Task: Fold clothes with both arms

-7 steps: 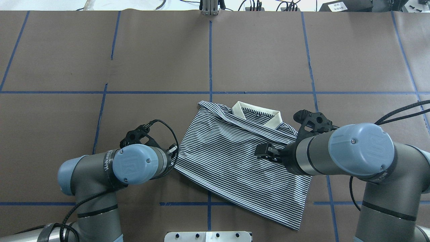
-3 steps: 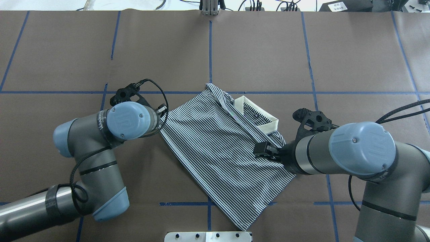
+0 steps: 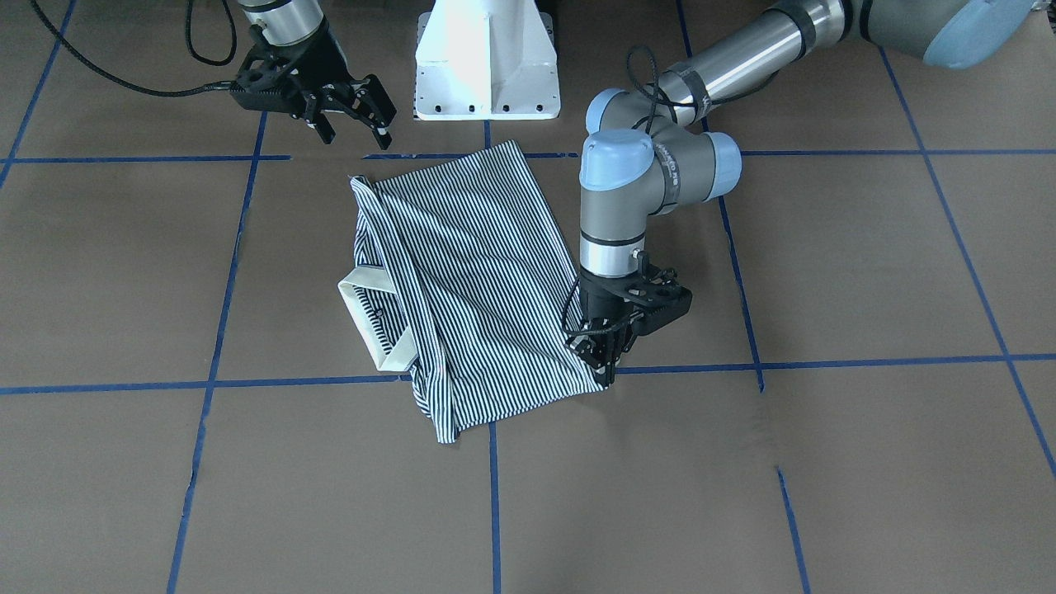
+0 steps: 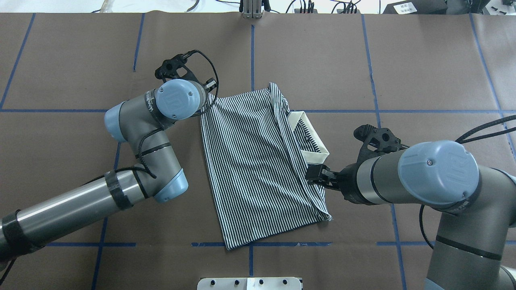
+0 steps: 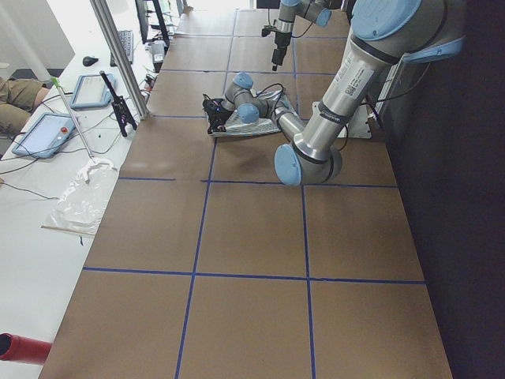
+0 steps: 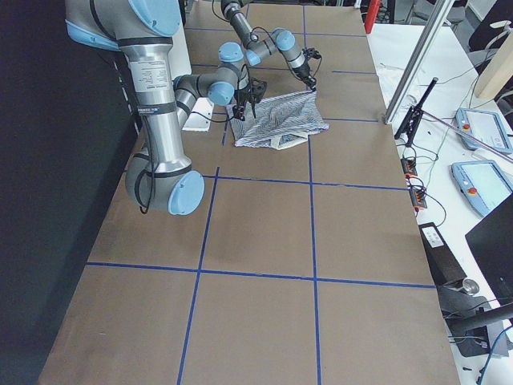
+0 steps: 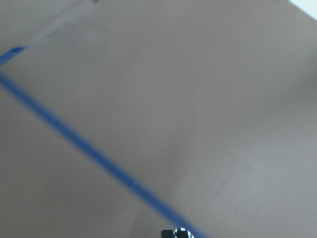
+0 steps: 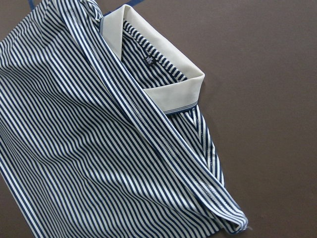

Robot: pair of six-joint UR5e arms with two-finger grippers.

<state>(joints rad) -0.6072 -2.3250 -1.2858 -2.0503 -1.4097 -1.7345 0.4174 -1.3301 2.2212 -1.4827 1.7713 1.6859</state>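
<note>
Shirt [image 4: 258, 161] farther out, in left gripper [image 3: 605, 367]

Left pincer [image 3: 605, 356] farther out than before, polo shirt [image 4: 254, 169] corner with it, collar [image 4: 313, 137] now on the right.

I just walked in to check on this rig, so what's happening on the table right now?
The robot is partway through folding a striped polo shirt, which lies partly folded on the brown table. The left gripper is down at the table, shut on one corner of the shirt. The right gripper hangs open, raised and clear of the fabric. The cream collar shows along one side.
</note>
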